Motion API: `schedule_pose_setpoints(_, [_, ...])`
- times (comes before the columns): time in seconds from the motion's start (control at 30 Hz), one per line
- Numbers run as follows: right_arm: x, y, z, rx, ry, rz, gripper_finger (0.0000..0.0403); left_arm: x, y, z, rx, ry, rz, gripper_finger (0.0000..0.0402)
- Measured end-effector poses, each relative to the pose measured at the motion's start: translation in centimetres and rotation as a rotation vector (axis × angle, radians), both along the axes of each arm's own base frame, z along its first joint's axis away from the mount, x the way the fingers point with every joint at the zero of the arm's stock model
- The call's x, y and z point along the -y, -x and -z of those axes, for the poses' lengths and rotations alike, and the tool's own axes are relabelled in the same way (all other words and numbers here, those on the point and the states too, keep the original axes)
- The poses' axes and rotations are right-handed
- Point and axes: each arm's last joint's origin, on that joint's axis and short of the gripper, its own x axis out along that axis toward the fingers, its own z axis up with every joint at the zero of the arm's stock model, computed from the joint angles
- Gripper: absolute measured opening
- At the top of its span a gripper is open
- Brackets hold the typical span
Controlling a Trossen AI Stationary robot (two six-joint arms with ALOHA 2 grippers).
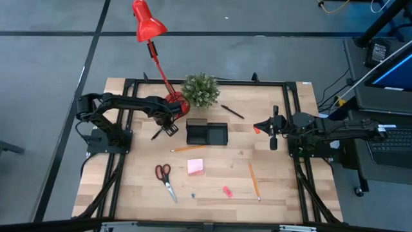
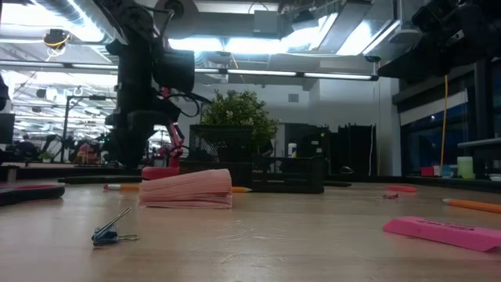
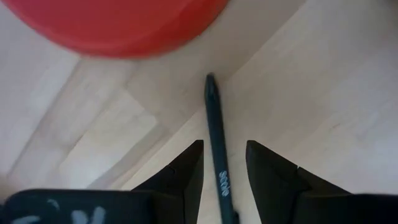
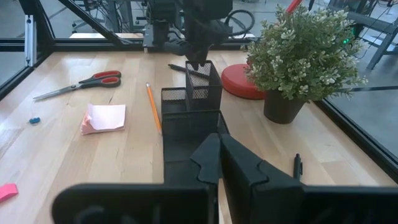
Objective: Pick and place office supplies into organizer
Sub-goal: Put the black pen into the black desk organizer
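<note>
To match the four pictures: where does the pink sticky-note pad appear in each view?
High view: pink sticky-note pad, mid-table, just below the black organizer.
Low view: the pad left of centre, before the organizer.
Left wrist view: not in it.
Right wrist view: the pad beside an orange pencil, near the organizer.
Shared landmark: the organizer.

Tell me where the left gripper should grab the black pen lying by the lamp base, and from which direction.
Grip the black pen across its thin barrel, coming straight down from above. It lies flat on the table, so only its underside is blocked. The left gripper hangs over it, one finger on each side, beside the red lamp base.
</note>
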Motion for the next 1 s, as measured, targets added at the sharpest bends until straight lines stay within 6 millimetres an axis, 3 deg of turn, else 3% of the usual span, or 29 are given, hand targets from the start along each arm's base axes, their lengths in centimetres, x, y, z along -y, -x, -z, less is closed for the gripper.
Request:
schedule_pose_setpoints(0.33, [0.0,0.0,0.0,0.0,0.0,0.0,0.0019,-0.2,1.3,2.2,0.02,0.032,-0.004,0.0113])
schedule_pose_setpoints(0.73, [0.0,0.0,0.0,0.002,-0.001,0.0,0.0019,-0.9,1.4,2.3,0.038,0.044,-0.008,0.0104])
schedule_pose_setpoints(1.0, [0.0,0.0,0.0,0.002,-0.001,0.0,0.0019,-0.9,1.4,2.3,0.03,0.048,0.077,0.0072])
